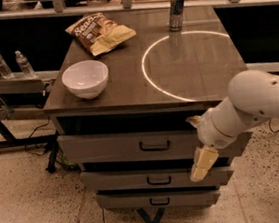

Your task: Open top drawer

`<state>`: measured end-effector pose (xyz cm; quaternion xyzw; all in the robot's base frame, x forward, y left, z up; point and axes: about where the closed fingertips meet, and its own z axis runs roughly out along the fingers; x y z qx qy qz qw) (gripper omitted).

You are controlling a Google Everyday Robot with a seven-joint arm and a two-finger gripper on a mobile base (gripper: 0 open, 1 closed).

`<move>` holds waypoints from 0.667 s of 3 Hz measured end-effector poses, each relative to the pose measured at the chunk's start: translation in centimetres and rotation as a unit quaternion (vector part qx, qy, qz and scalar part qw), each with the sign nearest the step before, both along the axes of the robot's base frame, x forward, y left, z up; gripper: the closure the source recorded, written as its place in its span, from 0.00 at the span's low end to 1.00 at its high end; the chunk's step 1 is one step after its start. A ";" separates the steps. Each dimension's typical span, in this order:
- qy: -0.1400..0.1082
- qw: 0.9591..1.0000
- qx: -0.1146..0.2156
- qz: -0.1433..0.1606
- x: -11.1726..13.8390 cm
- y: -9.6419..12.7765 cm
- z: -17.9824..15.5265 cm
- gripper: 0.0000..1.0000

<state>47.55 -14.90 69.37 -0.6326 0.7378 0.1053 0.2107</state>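
gripper (196, 147) at right end of top drawer (113, 145), jaws spread wide, empty | drawer sits just under worktop (195, 72), front facing near | likely rigid and weighty (deep box); take it by the central loop handle (155, 145)

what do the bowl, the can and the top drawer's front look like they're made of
Bowl: white, glossy, likely ceramic or hard plastic; soft highlights on the rim. Can: metal, probably aluminium; shiny silvery wall. Top drawer: matte grey front, painted metal or laminate, unclear which; dark loop handle looks metal. The claw hangs before the drawers' right end.
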 end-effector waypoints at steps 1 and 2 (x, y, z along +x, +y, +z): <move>0.019 1.000 0.002 0.000 0.5 0.3 -1.9 0.13; 0.039 0.999 0.003 -0.003 0.1 0.2 -3.4 0.44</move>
